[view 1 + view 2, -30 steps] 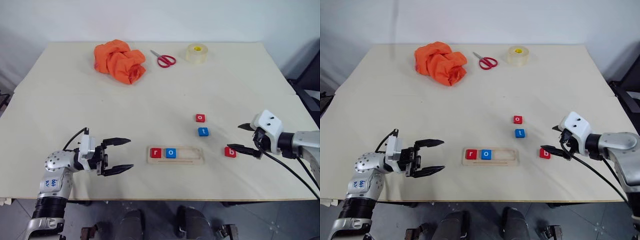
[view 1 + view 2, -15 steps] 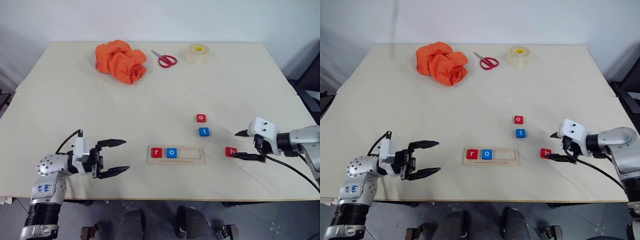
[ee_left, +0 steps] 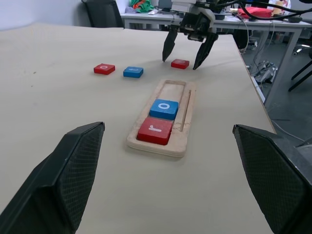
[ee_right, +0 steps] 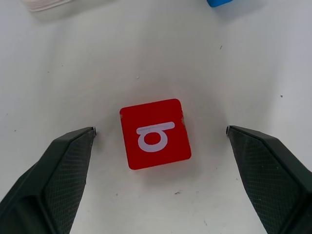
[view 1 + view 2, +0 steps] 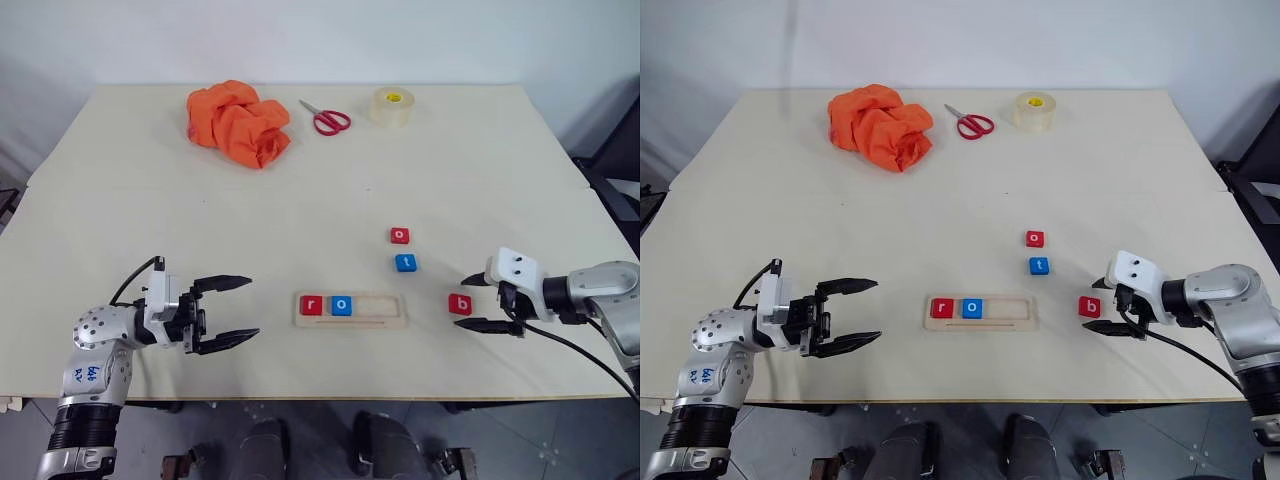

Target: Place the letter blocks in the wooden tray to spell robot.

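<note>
The wooden tray point(image 5: 387, 307) lies near the table's front edge, with a red r block point(image 5: 312, 305) and a blue o block point(image 5: 342, 305) in its left end. A red o block point(image 5: 400, 235) and a blue t block point(image 5: 406, 262) lie loose behind it. A red b block point(image 5: 460, 304) rests on the table right of the tray. My right gripper point(image 5: 462, 302) is open and tilted down, one finger on each side of the b block point(image 4: 155, 133) without touching it. My left gripper point(image 5: 254, 306) is open and empty, level, left of the tray.
A crumpled orange cloth point(image 5: 238, 120), red-handled scissors point(image 5: 327, 118) and a roll of tape point(image 5: 391, 106) sit along the far side of the table. The table's front edge runs on the near side of both grippers.
My right gripper has sunk and tipped downward, so its open fingers now straddle the red b block. The left gripper has moved a little to the left, and the blocks have stayed where they were.
</note>
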Robot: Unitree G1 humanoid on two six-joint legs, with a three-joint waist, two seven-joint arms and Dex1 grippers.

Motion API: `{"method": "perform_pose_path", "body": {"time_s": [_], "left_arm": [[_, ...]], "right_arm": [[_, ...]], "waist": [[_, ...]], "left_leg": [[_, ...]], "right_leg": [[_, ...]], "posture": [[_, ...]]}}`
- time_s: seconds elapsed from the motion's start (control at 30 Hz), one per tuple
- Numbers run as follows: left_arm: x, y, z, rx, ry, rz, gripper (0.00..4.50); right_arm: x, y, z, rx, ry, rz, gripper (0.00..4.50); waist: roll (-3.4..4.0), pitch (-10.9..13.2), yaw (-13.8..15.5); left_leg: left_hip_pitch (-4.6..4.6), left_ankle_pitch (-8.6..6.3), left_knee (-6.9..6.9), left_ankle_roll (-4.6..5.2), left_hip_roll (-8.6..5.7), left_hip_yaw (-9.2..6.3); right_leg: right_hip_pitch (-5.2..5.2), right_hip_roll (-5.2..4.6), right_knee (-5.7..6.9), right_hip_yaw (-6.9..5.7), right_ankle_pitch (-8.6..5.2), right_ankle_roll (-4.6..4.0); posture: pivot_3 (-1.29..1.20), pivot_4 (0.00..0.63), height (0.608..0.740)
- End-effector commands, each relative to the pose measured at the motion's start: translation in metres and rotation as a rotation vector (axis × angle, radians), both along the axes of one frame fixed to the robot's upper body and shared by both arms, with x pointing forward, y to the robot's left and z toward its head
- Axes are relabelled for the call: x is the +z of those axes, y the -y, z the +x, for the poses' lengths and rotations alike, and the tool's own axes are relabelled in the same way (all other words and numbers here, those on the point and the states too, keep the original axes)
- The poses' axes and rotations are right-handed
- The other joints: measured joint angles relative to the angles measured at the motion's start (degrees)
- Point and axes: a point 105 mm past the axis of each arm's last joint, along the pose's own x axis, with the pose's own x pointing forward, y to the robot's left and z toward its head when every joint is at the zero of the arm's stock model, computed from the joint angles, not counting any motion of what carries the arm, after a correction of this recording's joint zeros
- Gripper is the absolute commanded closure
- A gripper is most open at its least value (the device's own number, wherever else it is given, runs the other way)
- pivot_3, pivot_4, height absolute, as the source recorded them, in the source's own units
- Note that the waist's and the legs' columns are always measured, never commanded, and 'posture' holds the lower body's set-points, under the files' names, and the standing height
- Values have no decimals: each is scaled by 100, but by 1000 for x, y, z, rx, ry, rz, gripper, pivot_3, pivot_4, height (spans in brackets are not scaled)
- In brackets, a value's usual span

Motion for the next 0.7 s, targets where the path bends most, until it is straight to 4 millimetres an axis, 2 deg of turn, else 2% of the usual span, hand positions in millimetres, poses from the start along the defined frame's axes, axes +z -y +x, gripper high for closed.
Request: {"method": "perform_pose_path", "body": {"time_s": [0.03,0.13,0.37,0.57,0.7], "left_arm": [[7,0,1,-9,33,-10,0],[7,0,2,-10,34,-8,0],[7,0,3,-15,33,-9,0],[6,-2,9,-17,26,-6,0],[9,-3,17,-27,29,-2,0]], "right_arm": [[2,-8,2,17,15,5,6],[-2,-9,2,22,6,-10,606],[-4,-9,4,14,5,-16,2929],[1,-13,12,10,44,-23,3032],[27,-26,18,13,127,22,3032]], "waist": [[0,0,-6],[0,0,-6],[-1,-1,-2],[-2,-1,-6],[0,0,1]], "left_leg": [[1,0,0,0,2,2],[3,0,2,0,5,3],[6,-3,14,7,7,4],[7,-2,17,8,10,4],[6,1,18,5,15,8]], "right_leg": [[0,1,1,0,1,-2],[-1,3,7,0,3,-4],[0,2,19,3,9,-13],[-1,4,22,3,14,-20],[-8,6,29,3,17,-25]], "posture": [[0,150,740],[0,150,740],[0,150,740],[0,150,740],[0,150,740]]}}
